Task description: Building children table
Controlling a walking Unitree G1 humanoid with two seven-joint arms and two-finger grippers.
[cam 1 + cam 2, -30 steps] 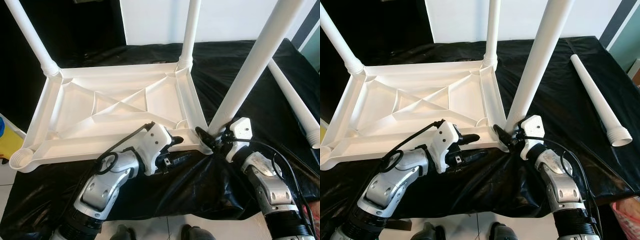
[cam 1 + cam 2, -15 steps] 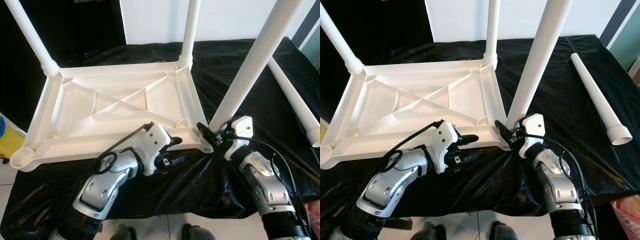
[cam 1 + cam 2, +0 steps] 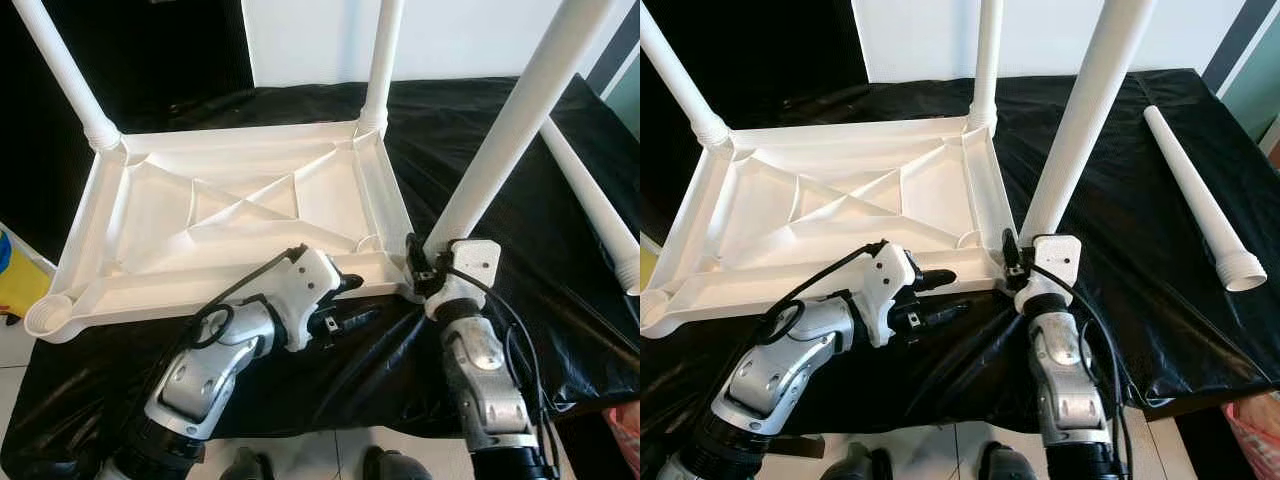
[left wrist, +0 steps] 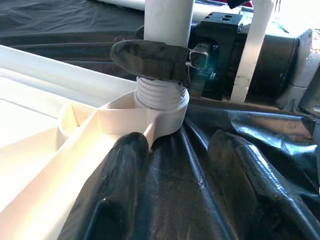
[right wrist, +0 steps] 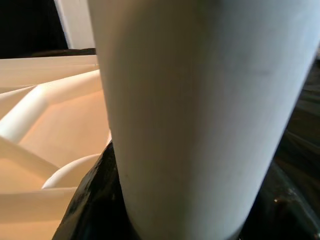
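The white table top lies upside down on a black sheet. Two legs stand in its far corners. A third leg leans in the near right corner socket; my right gripper is shut around its base, just above the threads. One finger wraps the leg. My left gripper is open at the near rim, one finger on the rim, the other in the air above the sheet. The near left socket holds nothing. A fourth leg lies loose at the right.
A yellow object sits at the left edge beside the sheet. Tiled floor and my feet are at the bottom. The black sheet hangs over the near edge. Something pink is at the lower right.
My right wrist has turned around the leg's base, and the forearm has swung left to lie straight below the corner. The left gripper has stayed at the rim.
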